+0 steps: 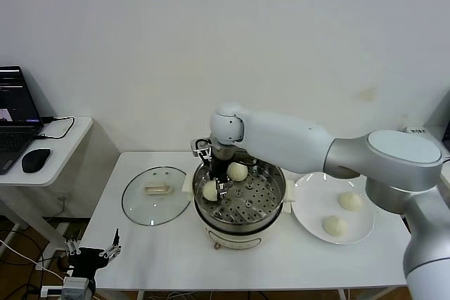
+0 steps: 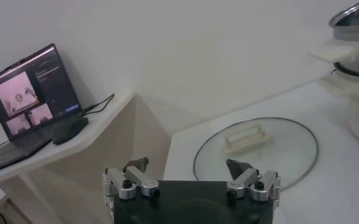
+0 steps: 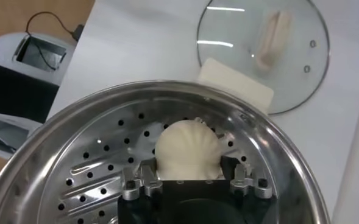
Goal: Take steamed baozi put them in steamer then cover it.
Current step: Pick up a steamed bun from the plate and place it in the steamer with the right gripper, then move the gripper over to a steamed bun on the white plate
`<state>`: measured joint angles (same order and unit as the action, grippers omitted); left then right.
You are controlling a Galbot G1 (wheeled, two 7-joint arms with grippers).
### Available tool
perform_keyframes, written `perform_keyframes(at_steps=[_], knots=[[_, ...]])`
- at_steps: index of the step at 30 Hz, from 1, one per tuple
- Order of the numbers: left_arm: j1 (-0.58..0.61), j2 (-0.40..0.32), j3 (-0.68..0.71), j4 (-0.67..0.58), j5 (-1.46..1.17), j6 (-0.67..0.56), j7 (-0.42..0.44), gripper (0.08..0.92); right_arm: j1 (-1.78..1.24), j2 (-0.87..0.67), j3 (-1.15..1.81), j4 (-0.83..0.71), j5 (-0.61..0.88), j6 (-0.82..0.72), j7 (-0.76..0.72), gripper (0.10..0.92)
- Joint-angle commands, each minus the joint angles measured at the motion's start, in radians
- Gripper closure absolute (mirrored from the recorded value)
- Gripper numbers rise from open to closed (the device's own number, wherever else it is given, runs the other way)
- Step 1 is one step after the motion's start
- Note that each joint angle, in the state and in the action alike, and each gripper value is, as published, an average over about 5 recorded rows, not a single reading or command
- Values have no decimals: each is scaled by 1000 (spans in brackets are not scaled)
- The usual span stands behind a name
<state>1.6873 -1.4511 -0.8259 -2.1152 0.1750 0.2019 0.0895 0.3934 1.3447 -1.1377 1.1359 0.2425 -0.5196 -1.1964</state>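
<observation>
Two baozi sit in the steamer [image 1: 271, 173]; my right gripper [image 3: 188, 176] fingers stand apart around one [image 3: 186, 150], left-centre; retreat goes straight up.

No readable text; laptop screen [image 2: 30, 91] writing perhaps too small.

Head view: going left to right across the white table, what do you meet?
Round clear glass lid with a cream handle → shiny round steel steamer on its cream base, two cream-white buns inside, the right gripper at one → flat white plate holding two more buns.
</observation>
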Motion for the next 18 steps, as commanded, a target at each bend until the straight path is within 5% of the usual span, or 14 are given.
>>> perform_keyframes(at_steps=[1,18], knots=[[1,0,0,2,1,1,1,177,12,-45,15,43,13,-1,-4,210],[4,-1,15,-4,4,8,8,177,197,-764,131,462,16,-20,-119,203]])
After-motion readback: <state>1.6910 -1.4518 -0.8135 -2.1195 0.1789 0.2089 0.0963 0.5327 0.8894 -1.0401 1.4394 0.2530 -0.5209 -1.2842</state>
